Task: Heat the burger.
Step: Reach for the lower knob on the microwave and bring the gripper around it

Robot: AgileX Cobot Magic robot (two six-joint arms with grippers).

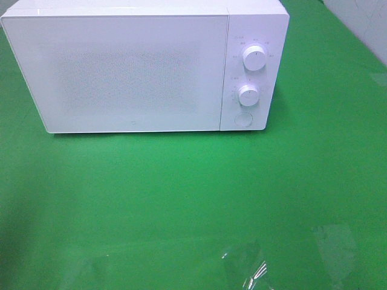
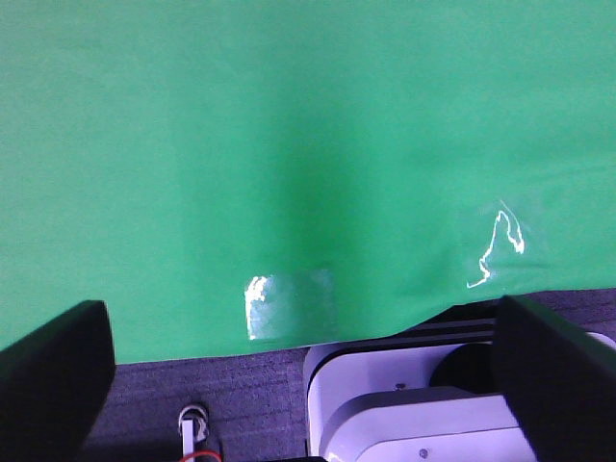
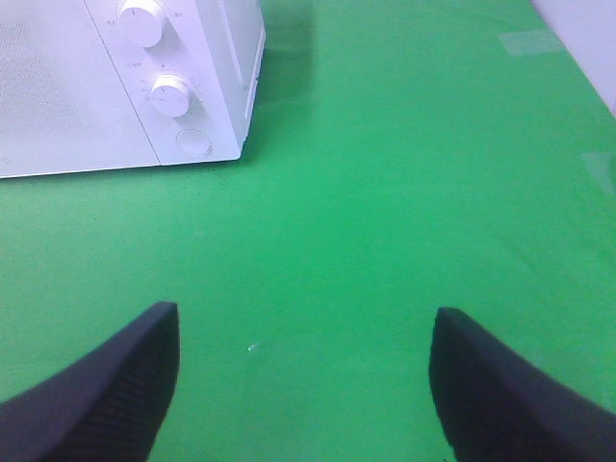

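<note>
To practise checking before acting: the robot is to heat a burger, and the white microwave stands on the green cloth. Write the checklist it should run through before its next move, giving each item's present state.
1. Is the burger found? Not ok: it shows in no view.
2. Is the microwave open for loading? Not ok: its door is shut, so the inside is hidden.
3. Is the left gripper free? Ok: open, holding nothing.
4. Is the right gripper free? Ok: open, holding nothing.
5. Is the approach free? Ok: only flat tape patches show on the green cloth before the microwave.
</note>
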